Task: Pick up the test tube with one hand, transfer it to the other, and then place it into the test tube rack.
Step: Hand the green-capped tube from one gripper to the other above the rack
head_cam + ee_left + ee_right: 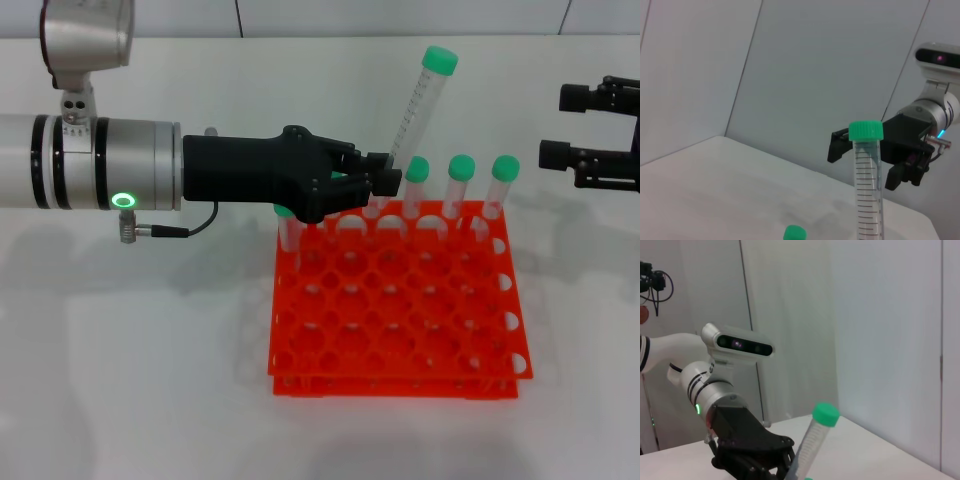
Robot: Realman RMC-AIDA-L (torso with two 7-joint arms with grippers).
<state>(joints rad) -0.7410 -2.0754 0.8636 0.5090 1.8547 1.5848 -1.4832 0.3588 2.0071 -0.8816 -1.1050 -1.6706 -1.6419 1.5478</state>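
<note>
My left gripper, the one with the green ring, reaches in from the left over the back row of the red-orange test tube rack. It is shut on the lower part of the test tube, which tilts up and to the right with its green cap on top. The tube's lower end is hidden behind the fingers. My right gripper hangs open at the right edge, apart from the tube. The left wrist view shows the tube close up, with the right gripper's fingers spread behind it. In the right wrist view the tube rises from the left gripper.
Several more green-capped tubes stand upright in the rack's back row, one partly behind my left gripper. The rack's nearer holes hold nothing. White tabletop surrounds the rack, with a pale wall behind.
</note>
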